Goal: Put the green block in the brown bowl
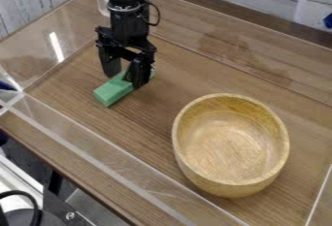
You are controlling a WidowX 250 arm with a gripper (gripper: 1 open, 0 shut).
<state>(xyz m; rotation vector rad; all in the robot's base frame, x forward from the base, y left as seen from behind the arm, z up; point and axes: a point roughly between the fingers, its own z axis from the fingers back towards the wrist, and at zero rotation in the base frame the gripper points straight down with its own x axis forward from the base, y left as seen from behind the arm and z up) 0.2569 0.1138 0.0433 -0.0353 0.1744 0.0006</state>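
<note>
The green block [113, 92] lies flat on the wooden table, left of centre, a mint green bar pointing diagonally. My black gripper [124, 75] stands low over its far end, open, with one finger on each side of the bar. The block's far end is hidden behind the fingers. The brown bowl [231, 144], a wide tan wooden bowl with a thick rim, sits empty at the front right, well apart from the block and gripper.
Clear acrylic walls [78, 138] fence the table along the front and left edges. The wooden tabletop [220, 65] stretches behind and between block and bowl.
</note>
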